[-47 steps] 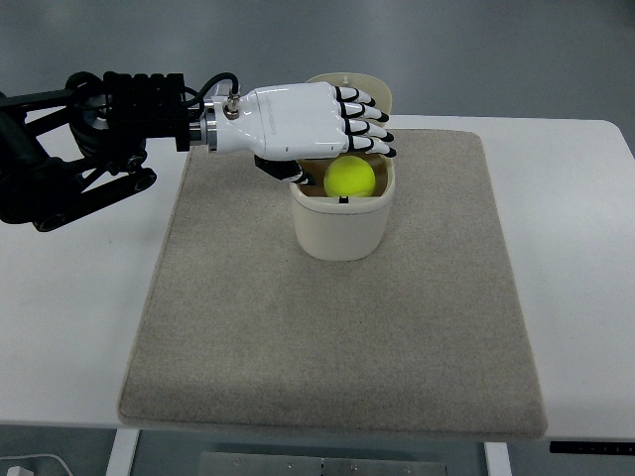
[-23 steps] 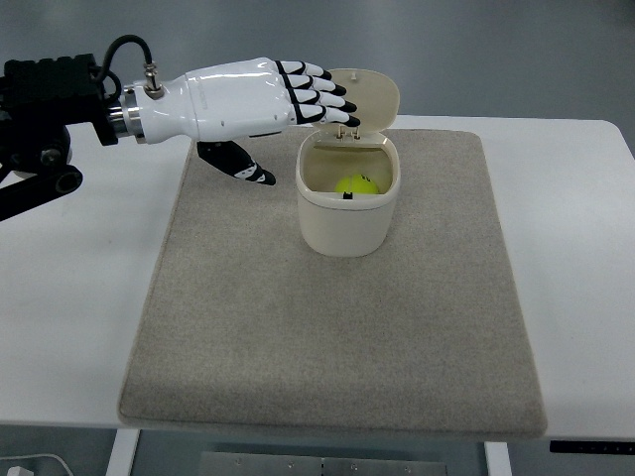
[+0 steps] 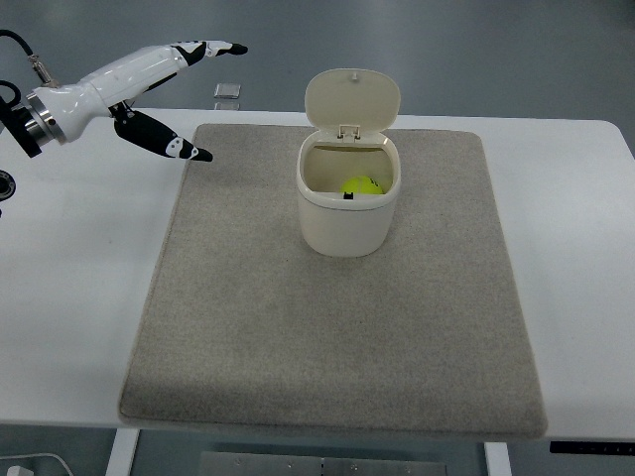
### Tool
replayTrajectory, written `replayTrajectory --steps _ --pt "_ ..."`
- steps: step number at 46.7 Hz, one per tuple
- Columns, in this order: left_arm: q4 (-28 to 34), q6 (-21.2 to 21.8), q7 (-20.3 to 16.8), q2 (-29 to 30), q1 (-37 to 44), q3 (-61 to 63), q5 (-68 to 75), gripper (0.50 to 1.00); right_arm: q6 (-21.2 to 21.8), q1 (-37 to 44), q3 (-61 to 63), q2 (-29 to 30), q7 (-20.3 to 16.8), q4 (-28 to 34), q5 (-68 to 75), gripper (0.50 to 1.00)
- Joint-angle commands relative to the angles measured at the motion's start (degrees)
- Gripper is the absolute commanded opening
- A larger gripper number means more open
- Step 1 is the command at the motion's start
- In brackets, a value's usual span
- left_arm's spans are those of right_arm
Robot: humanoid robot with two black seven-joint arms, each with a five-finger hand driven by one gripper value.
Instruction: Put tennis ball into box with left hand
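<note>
**A:** What has changed over the last second?

**B:** A second ago I had the left hand [image 3: 149, 74] directly over the box [image 3: 347, 203], fingers arched above the tennis ball [image 3: 361, 184] at the rim. Half a second ago the ball had dropped inside and the hand was already sliding off to the left. Now the hand sits well apart from the box, over the far left corner of the mat [image 3: 337, 327] and the bare table [image 3: 79, 297] beyond it.

**A:** State of the hand?

**B:** Fingers stretched out nearly straight, thumb splayed downward and away from them. It holds nothing.

**A:** And the ball?

**B:** Inside the box, low down, toward the right of the opening; only its upper part shows above the near wall. The hinged lid [image 3: 352, 99] stands upright behind the opening, so the box is uncovered.

**A:** What does that mean for the task?

**B:** I judge the placement itself done: ball in the box, hand released and clear. Nothing in the task sentence asks for the lid to be closed, so what remains, as I read it, is only bringing the arm to rest.

**A:** The right hand?

**B:** Not in view. There is also a small flat grey object [image 3: 228, 90] beyond the far edge of the table, playing no part that I can see.
</note>
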Motion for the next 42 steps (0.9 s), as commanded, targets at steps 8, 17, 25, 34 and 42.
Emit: replayTrajectory --steps 8,17,25,34,42 --pt "5.6 -1.8 0.1 -2.6 0.9 0.1 -23.0 0.994 0.0 0.0 0.0 0.0 0.0 0.0 0.0 0.94" --pt "12.2 -17.4 0.2 -3.2 0.9 0.0 -38.5 0.994 0.0 0.0 0.0 0.0 0.0 0.0 0.0 0.94" --pt "17.2 -28.3 0.3 -3.6 1.5 -0.1 -44.1 0.994 0.0 0.0 0.0 0.0 0.0 0.0 0.0 0.938" --pt "25.6 -44.6 1.3 -6.4 2.0 0.1 -54.7 0.994 0.0 0.0 0.0 0.0 0.0 0.0 0.0 0.94" --pt "32.4 -48.3 8.8 -10.1 3.4 -0.7 -61.7 0.994 0.0 0.0 0.0 0.0 0.0 0.0 0.0 0.94"
